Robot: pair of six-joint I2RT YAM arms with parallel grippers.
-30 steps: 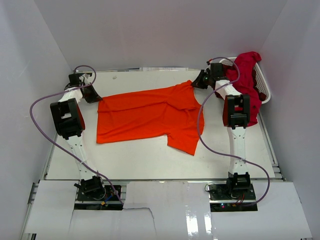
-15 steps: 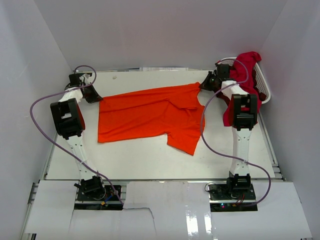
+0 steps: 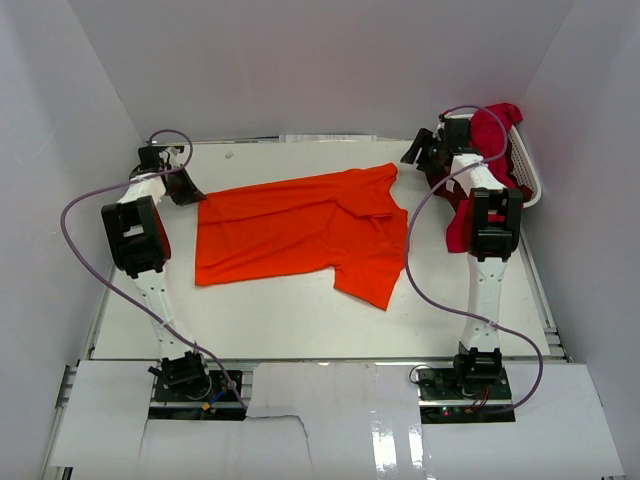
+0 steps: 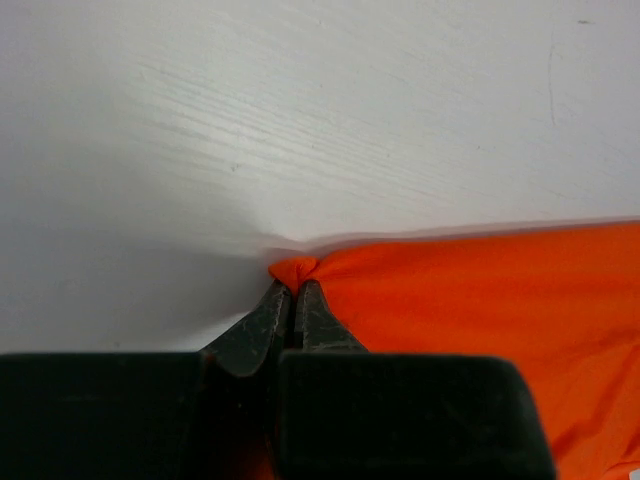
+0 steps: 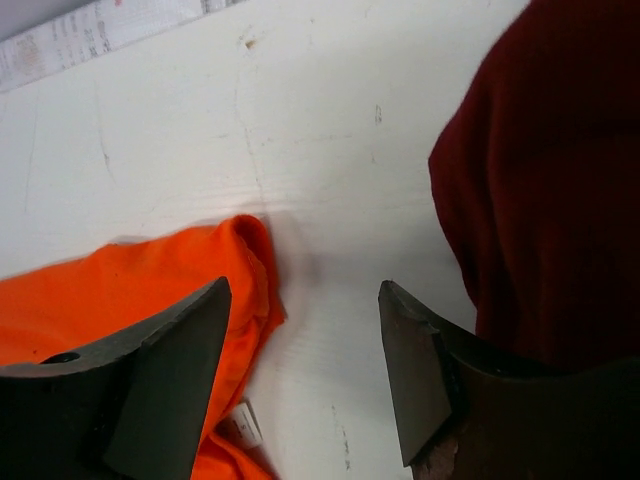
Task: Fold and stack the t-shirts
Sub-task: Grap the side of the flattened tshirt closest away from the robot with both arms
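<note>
1. Little room lies on the left: the left arm stands just beside the left wall, with only a narrow strip of white table (image 3: 280, 320) between that wall and the orange t-shirt (image 3: 300, 235).
2. That arm reaches away from its base to the far left of the table, its wrist bent down toward the shirt's far left corner.
3. Clenched, the left gripper (image 4: 293, 298) pinches that corner, with a small orange pucker of cloth bunched at the fingertips against the tabletop.
4. Spread flat across the table's middle, the orange t-shirt runs from the left gripper toward the far right, one sleeve pointing to the near edge. Bare table lies open in front of it and in a strip behind it.
5. On the right, the right arm stretches to the far right corner, its wrist by the white laundry basket (image 3: 535, 185).
6. Released and spread wide, the right gripper (image 5: 305, 300) holds nothing. It is over bare table, the shirt's rumpled far right corner beside its left finger and a dark maroon t-shirt (image 5: 540, 180) beside its right finger.
7. Crimson t-shirts (image 3: 495, 130) drape over the basket, tight against the right wall.
</note>
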